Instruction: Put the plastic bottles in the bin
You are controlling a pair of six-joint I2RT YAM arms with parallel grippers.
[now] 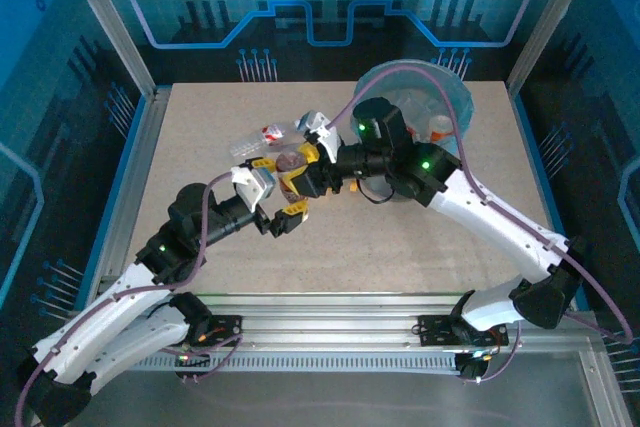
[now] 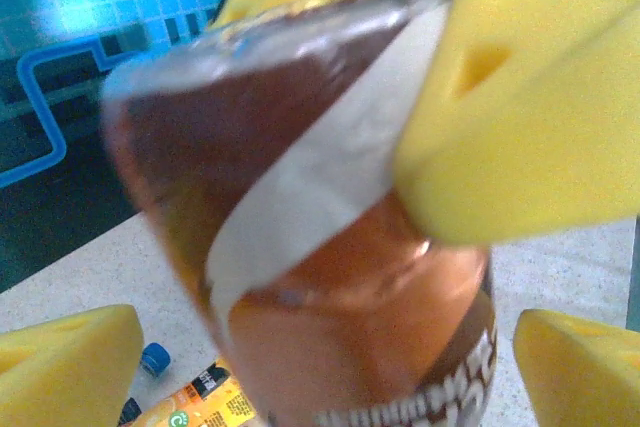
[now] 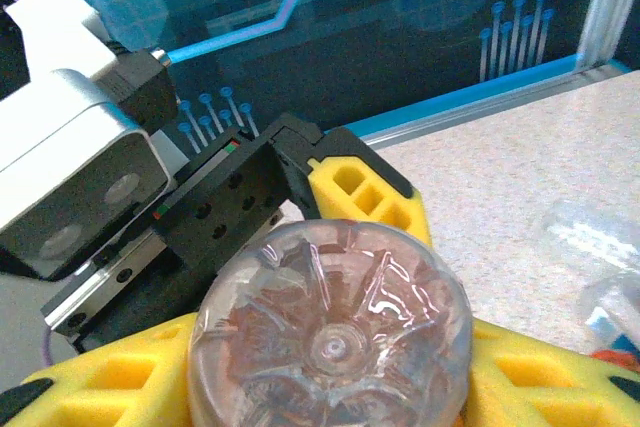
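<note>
while the right end effector (image 3: 322, 392) is clamped on a brown bottle (image 3: 330, 342) over the surface (image 1: 400, 237), the left end effector (image 2: 330, 372) has its fingers wide apart around it, near the bin (image 1: 461, 97).

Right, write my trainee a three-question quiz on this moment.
1. True or false: the right gripper has its jaws clamped on the brownish bottle.
2. The left gripper has its jaws: A) shut on a loose cap; B) open, one either side of that bottle; C) shut and empty.
3. Fill in: the bin stands at the far ____ of the table.
Key: 1 true; 2 B; 3 right.
</note>
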